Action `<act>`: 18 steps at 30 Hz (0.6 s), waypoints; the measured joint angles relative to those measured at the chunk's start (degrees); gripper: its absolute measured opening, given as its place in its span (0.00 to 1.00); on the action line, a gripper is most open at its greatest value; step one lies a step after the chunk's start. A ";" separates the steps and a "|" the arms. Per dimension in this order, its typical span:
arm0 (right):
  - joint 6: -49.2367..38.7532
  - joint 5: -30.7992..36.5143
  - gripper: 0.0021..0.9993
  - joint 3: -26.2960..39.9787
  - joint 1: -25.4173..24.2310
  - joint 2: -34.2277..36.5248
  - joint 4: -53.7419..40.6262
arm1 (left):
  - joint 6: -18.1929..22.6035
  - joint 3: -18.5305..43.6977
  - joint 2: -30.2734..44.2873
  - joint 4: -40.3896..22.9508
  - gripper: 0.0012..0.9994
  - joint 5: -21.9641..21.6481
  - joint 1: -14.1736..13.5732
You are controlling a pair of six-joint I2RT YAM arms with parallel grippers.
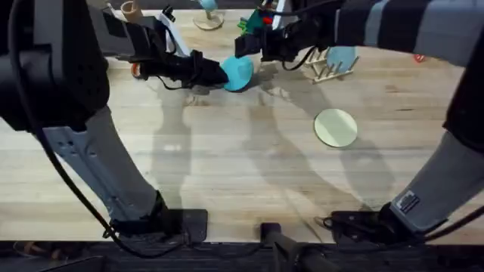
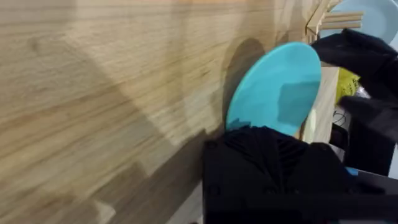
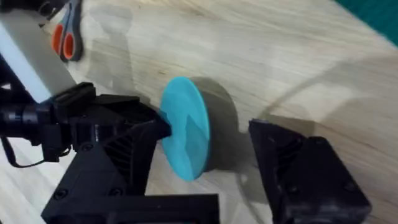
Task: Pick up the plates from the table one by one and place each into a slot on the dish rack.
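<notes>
While the left hand (image 1: pixel 215 72) grips a turquoise plate (image 1: pixel 239 73) on edge, the right hand (image 3: pixel 205 180) (fingers spread) flanks it above the far counter (image 1: pixel 227 151).

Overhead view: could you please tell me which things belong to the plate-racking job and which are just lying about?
Job: turquoise plate, cream plate, dish rack, pale blue plate in it.
Lying about: orange scissors, green object.

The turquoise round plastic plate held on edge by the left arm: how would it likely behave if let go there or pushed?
The turquoise round plastic plate looks thin and rigid: it keeps its flat disc shape while held by one edge in the left gripper. Standing on edge, it would probably roll or topple flat if released. It seems light, and its smooth face may slide on the light wooden table.
</notes>
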 joint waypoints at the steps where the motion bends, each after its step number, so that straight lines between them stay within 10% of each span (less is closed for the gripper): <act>1: 0.31 -0.10 0.86 0.04 0.29 0.52 0.34 | 0.00 0.00 0.00 0.00 0.04 0.00 0.00; 10: 3.26 -0.87 0.66 0.09 2.02 2.79 0.93 | 0.00 0.02 0.00 0.00 0.04 -0.02 0.00; 18: 5.55 -1.05 0.04 0.11 1.61 2.79 1.91 | 0.00 0.07 0.00 -0.17 0.04 0.15 0.09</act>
